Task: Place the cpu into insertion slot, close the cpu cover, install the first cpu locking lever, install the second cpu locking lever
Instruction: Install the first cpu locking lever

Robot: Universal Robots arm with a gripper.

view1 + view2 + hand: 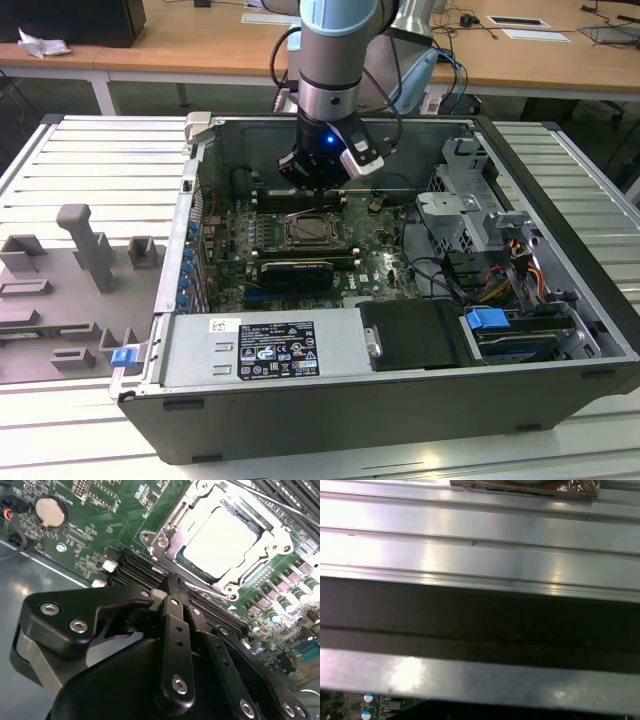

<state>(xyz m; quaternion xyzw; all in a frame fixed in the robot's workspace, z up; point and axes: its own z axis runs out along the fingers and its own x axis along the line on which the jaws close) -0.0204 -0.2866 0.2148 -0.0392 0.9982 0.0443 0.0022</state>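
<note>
The cpu (220,542) lies in the socket with its bright silver top facing up. The cpu cover (167,537) lies flat around it as a silver frame. In the exterior view the socket (312,232) is in the middle of the green motherboard. My gripper (318,188) hangs just above the socket's far edge. In the second wrist view my gripper (172,582) is shut, its black fingertips together beside the socket's near edge. A thin metal locking lever (207,587) runs along that edge, close to the tips. Another thin rod (267,499) crosses beyond the socket.
The open computer case (150,400) lies on a ribbed metal table (100,160). A long black expansion card (290,272) sits just in front of the socket. Drive cages and cables (480,260) stand at the exterior view's right. Grey fixtures (85,240) stand at its left.
</note>
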